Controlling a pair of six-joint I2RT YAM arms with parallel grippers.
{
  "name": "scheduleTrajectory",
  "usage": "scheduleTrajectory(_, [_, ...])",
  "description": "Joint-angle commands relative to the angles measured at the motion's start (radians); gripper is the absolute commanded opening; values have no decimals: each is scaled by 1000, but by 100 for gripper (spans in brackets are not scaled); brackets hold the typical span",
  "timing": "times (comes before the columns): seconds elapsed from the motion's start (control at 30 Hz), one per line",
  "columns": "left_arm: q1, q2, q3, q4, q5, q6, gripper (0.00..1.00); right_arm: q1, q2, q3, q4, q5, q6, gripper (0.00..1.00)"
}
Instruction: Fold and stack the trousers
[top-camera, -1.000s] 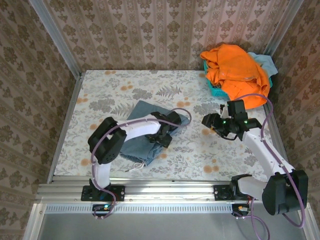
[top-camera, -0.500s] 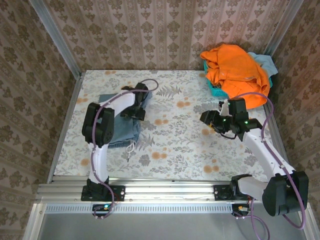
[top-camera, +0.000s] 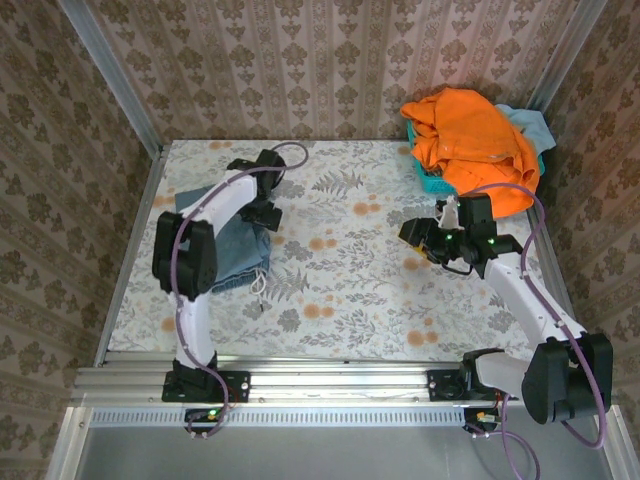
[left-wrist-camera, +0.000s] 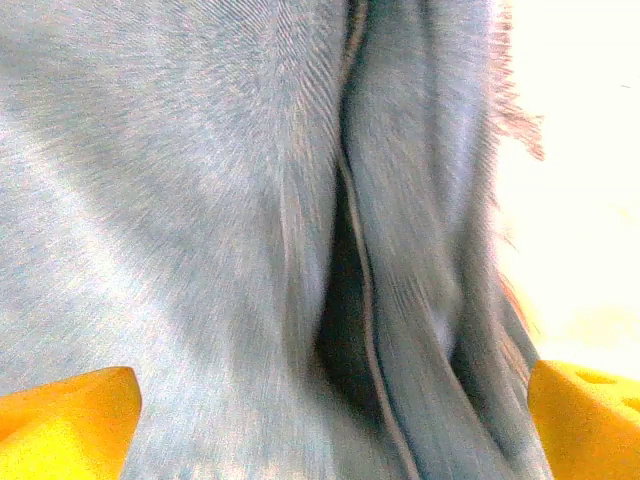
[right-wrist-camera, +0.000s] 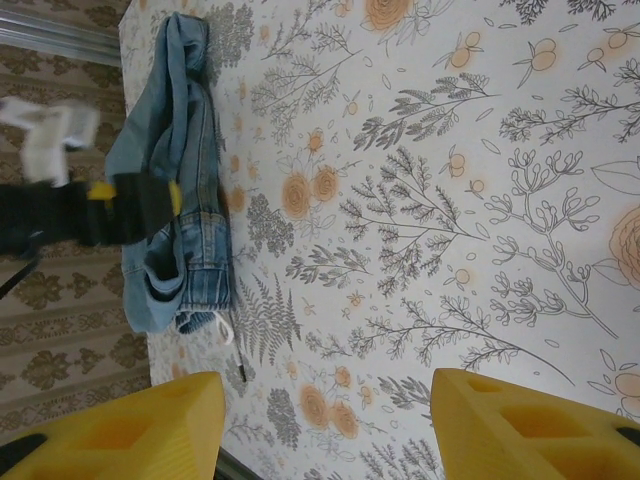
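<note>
Trousers (top-camera: 232, 255) and left gripper (top-camera: 262, 206) have shifted to the table's (top-camera: 340, 300) left edge; its jaws gape wide over the folded denim, grasping nothing. Right gripper (top-camera: 418, 238) hovers parted and empty near the orange garment (top-camera: 470, 140).

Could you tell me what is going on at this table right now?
The left robot arm is folding trousers. The left gripper is right over the folded light-blue trousers on the left of the table, its fingers spread wide above the denim. The right gripper hangs open on the right, holding nothing. An orange garment lies heaped in the far right corner.
</note>
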Motion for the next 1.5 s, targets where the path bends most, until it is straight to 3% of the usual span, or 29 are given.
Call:
scheduleTrajectory(0.0, [-83, -115, -56, -83, -51, -70, 100, -5, -12, 4, 25, -36, -1, 59])
scheduleTrajectory(0.13, [-133, -135, -179, -89, -70, -204, 99, -5, -14, 1, 25, -49, 5, 59])
scheduleTrajectory(0.33, [-177, -156, -351, 2, -135, -362, 86, -5, -32, 7, -8, -48, -10, 59])
scheduleTrajectory(0.4, [-168, -154, -385, 43, -96, -365, 78, -5, -33, 8, -15, -47, -11, 58])
scheduleTrajectory(0.5, [-164, -138, -426, 101, -28, -363, 49, -5, -33, 11, -20, -49, -11, 57])
scheduleTrajectory(0.57, [-167, -126, -457, 131, -7, -363, 40, -4, -33, 15, -20, -48, -10, 57])
scheduleTrajectory(0.67, [-144, -110, -502, 155, 7, -364, 37, -4, -36, 24, -26, -48, -11, 57])
scheduleTrajectory(0.83, [-21, -130, -550, 223, 114, -324, 26, -4, -31, 26, -13, -49, -2, 56])
scheduleTrajectory(0.9, [29, -146, -554, 242, 140, -313, 26, -4, -31, 22, -6, -52, 0, 56])
scheduleTrajectory(1.0, [21, -143, -510, 248, 183, -310, 30, -4, -35, 20, -3, -49, -1, 56])
scheduleTrajectory(1.1, [-2, -106, -449, 306, 311, -343, 41, -4, -37, 22, -1, -48, 2, 56])
scheduleTrajectory(1.2, [-70, -41, -349, 380, 421, -372, 61, -4, -42, 24, -3, -46, 5, 56])
scheduleTrajectory(1.47, [-24, 45, -164, 588, 718, -373, 90, -7, -111, 42, -92, -23, -29, 58])
